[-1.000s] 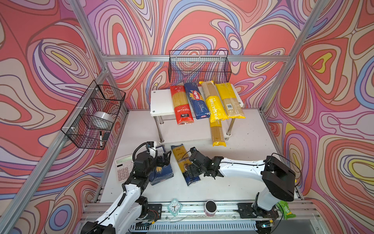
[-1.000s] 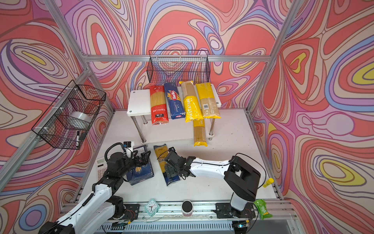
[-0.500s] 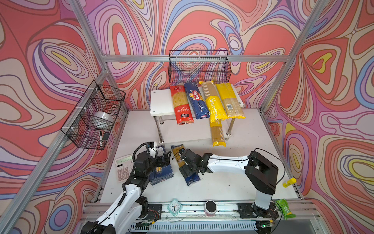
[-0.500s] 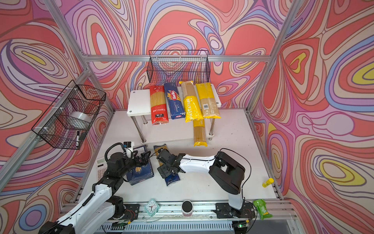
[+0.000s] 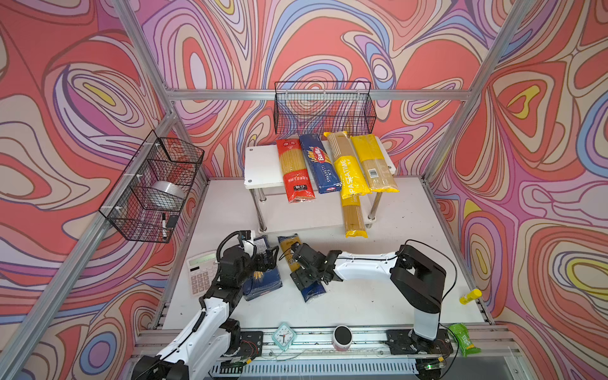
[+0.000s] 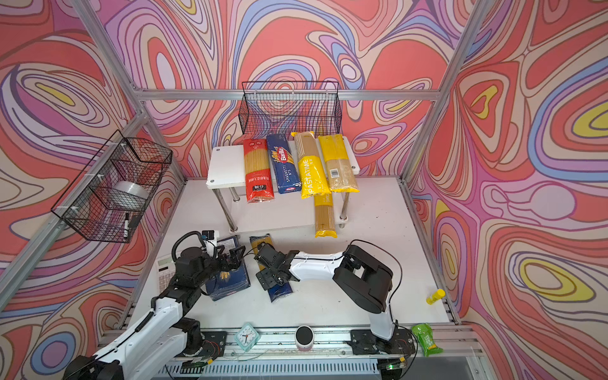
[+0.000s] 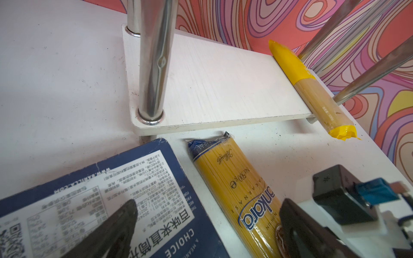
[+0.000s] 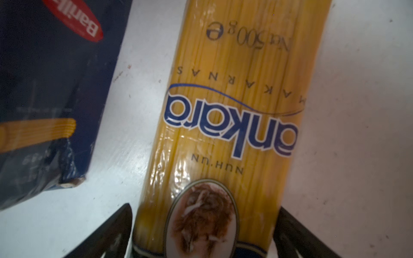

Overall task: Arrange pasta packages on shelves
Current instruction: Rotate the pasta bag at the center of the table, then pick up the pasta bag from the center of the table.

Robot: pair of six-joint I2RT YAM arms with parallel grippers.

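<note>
The white shelves (image 5: 263,164) stand at the back of the table. On the top board lie a red bag (image 5: 294,171), a Barilla box (image 5: 320,164), a PASTATIME bag (image 5: 348,167) and a barcode bag (image 5: 373,164). A yellow bag (image 5: 353,217) lies on the lower board (image 7: 212,89). On the table lie a yellow Ankara bag (image 8: 234,111) and a wide Barilla box (image 5: 263,283). My right gripper (image 8: 204,207) is open, a finger at each side of the Ankara bag (image 5: 288,245). My left gripper (image 7: 209,202) hangs open over the edge of the wide box (image 7: 156,174).
A calculator (image 5: 200,273) lies left of the left arm. A clock (image 5: 284,335), a round cup (image 5: 342,337) and a green snack packet (image 5: 462,339) sit along the front rail. A yellow glue stick (image 5: 470,296) lies at the right. Black wire baskets (image 5: 324,108) (image 5: 154,184) hang on the walls.
My right arm has folded its elbow in and slid its open gripper leftward along the Ankara bag. The left arm has stayed where it was.
</note>
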